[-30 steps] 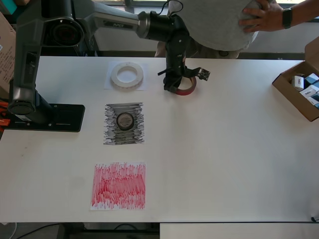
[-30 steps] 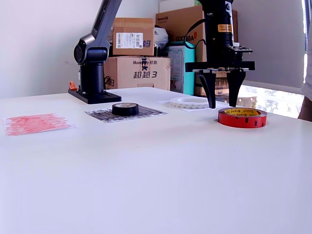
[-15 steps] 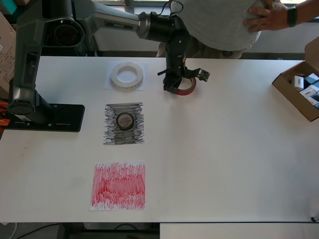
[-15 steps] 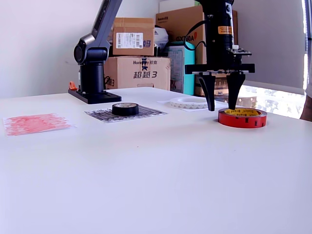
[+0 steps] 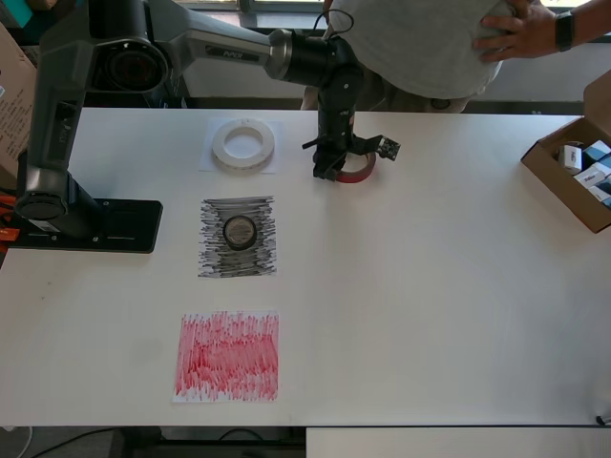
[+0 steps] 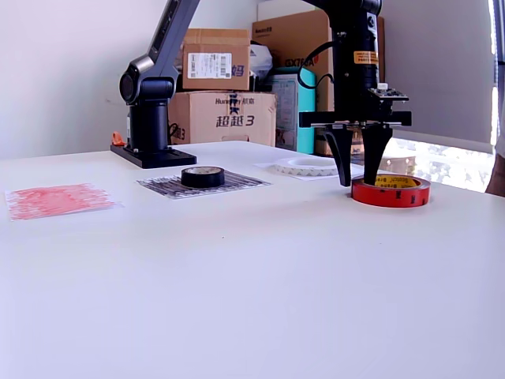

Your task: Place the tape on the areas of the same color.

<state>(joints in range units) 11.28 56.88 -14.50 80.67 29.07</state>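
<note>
The dark-red tape roll (image 5: pixel 362 175) (image 6: pixel 397 193) with a yellow core lies on the bare table at the back. My gripper (image 5: pixel 335 171) (image 6: pixel 357 181) points straight down with one finger outside and one inside the roll's rim, closing on its wall. The roll rests on the table. The white ring (image 5: pixel 243 143) (image 6: pixel 304 166) lies on the faint white patch (image 5: pixel 209 164). The small black roll (image 5: pixel 240 231) (image 6: pixel 203 176) lies on the black scribbled patch (image 5: pixel 215 260) (image 6: pixel 162 186). The red scribbled patch (image 5: pixel 227 355) (image 6: pixel 55 200) has nothing on it.
The arm's black base (image 5: pixel 91 224) stands at the overhead view's left. An open cardboard box (image 5: pixel 573 181) with small items sits at the right edge. A person (image 5: pixel 420 48) stands behind the table. Stacked cartons (image 6: pixel 229 87) are in the background.
The gripper has come down over the red roll's rim and its fingers are narrowing onto the wall. The roll has shifted slightly. The other rolls have not moved.
</note>
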